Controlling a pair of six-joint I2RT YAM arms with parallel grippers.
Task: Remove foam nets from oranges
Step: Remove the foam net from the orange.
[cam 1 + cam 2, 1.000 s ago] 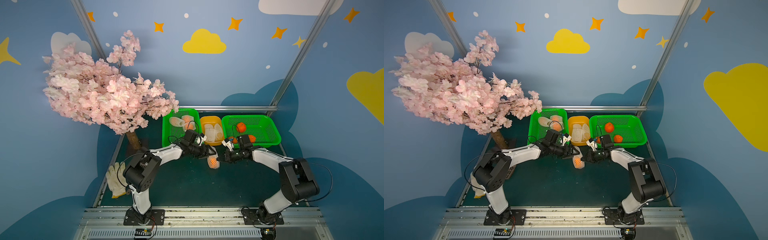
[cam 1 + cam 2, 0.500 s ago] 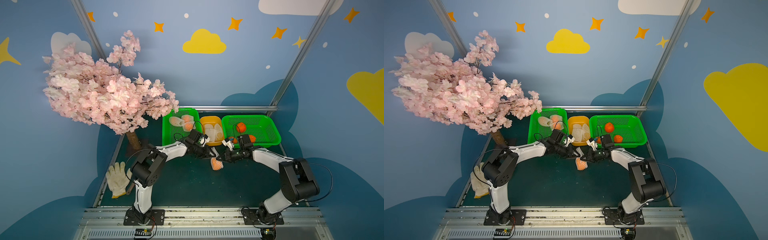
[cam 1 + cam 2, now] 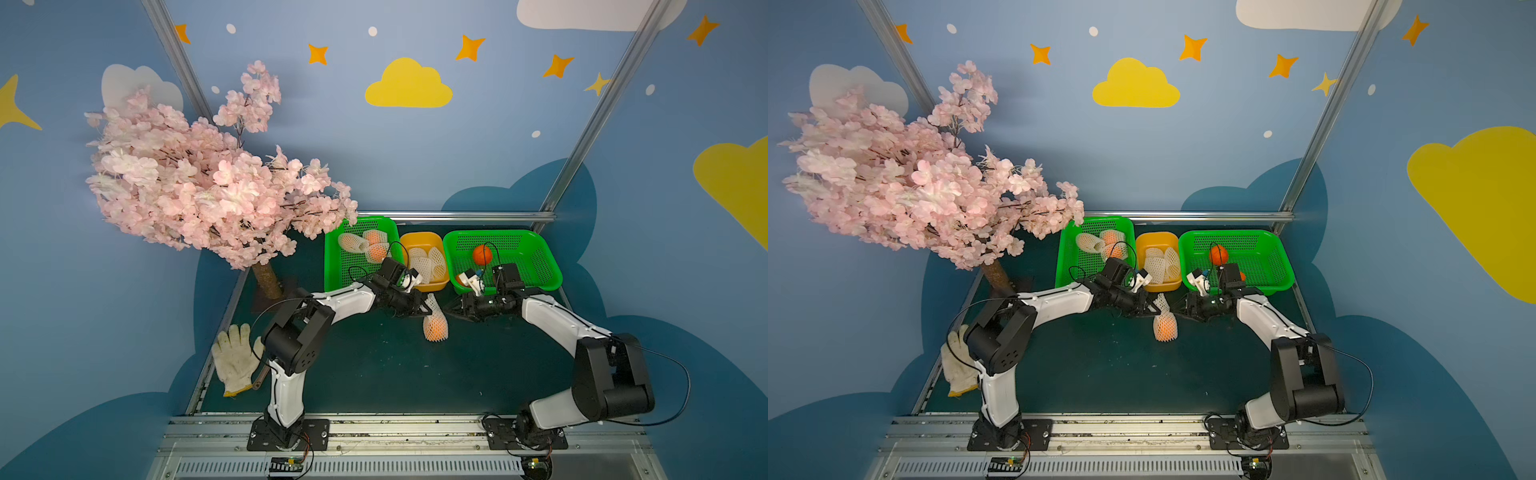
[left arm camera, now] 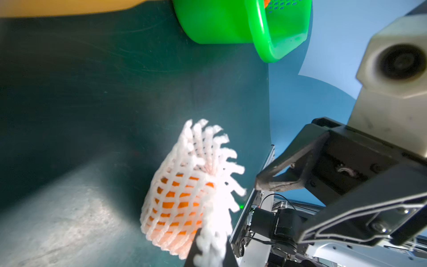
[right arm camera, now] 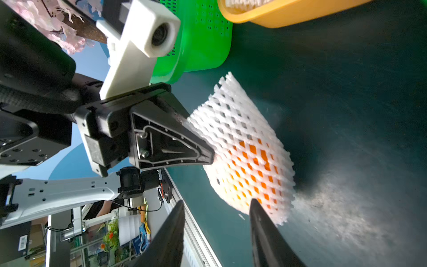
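Right wrist view showed the left jaws pinched shut on the loose end of the foam net, its orange low in the sleeve over the green surface, and the right jaws open just beside it. A good pull probably meant closing the right jaws on the fruit's bulge, not mesh alone, then drawing apart gently. Green baskets, a blossom tree and cloud-painted blue walls ringed the surface
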